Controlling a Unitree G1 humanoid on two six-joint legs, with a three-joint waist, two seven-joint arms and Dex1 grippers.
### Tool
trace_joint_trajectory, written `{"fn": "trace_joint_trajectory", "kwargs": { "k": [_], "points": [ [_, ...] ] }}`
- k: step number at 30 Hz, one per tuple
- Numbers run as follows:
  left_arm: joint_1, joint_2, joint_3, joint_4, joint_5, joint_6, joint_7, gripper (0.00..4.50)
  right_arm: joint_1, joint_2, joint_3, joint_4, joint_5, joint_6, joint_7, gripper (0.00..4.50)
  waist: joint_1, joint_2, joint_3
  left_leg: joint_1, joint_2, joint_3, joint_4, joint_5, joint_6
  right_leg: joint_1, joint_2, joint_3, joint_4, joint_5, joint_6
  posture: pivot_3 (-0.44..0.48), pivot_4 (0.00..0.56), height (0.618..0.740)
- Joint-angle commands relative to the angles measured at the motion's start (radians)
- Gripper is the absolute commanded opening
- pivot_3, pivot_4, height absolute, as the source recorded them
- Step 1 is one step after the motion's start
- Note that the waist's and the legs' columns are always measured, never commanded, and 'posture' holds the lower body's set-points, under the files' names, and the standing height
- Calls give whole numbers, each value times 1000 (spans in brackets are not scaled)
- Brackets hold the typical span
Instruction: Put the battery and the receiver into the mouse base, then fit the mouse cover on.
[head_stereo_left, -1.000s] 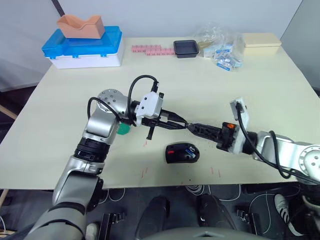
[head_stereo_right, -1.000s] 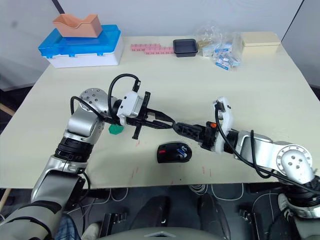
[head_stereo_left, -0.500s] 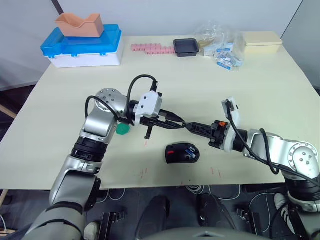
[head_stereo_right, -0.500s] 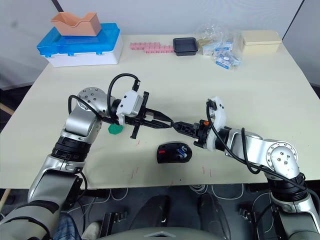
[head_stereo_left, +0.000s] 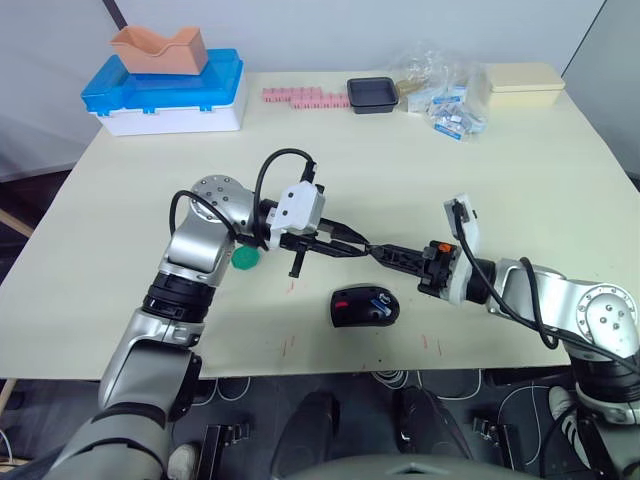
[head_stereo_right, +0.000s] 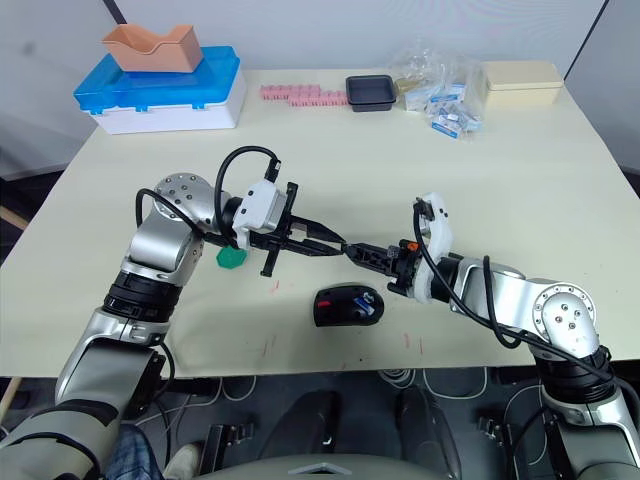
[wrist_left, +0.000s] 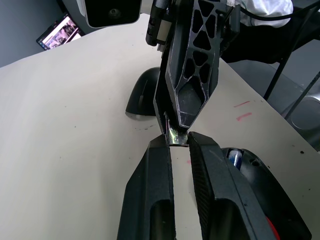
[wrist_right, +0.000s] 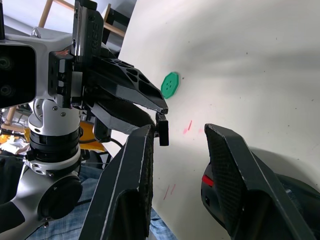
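Centre frame: left gripper (head_stereo_left: 366, 248) pinches the small receiver (wrist_left: 174, 136); right gripper (head_stereo_left: 378, 253), fingers spread, meets it tip to tip. Below, the mouse base (head_stereo_left: 365, 305) holds the battery (wrist_left: 234, 158). No legible writing.

A pale beige table (head_stereo_left: 560, 190) is filling the scene, grey walls (head_stereo_left: 330, 30) are rising at 12 o'clock, and cables (head_stereo_left: 400, 380) are lying on dark floor at 6 o'clock.
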Motion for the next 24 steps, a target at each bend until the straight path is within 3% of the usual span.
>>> {"fn": "trace_joint_trajectory", "kwargs": {
  "k": [1, 24],
  "points": [
    [-14, 14, -3, -2, 7, -13, -14, 18, -3, -4, -32, -32, 19, 2, 17, 1669, 0, 0, 0, 0, 0, 0, 0, 0, 0, 0, 0, 0, 0, 0, 0, 0, 150, 740],
    [-17, 1, -6, 6, 7, -15, -16, 18, -15, 20, -23, -38, 19, -12, -21, 1669, 0, 0, 0, 0, 0, 0, 0, 0, 0, 0, 0, 0, 0, 0, 0, 0, 150, 740]
  ]
}}
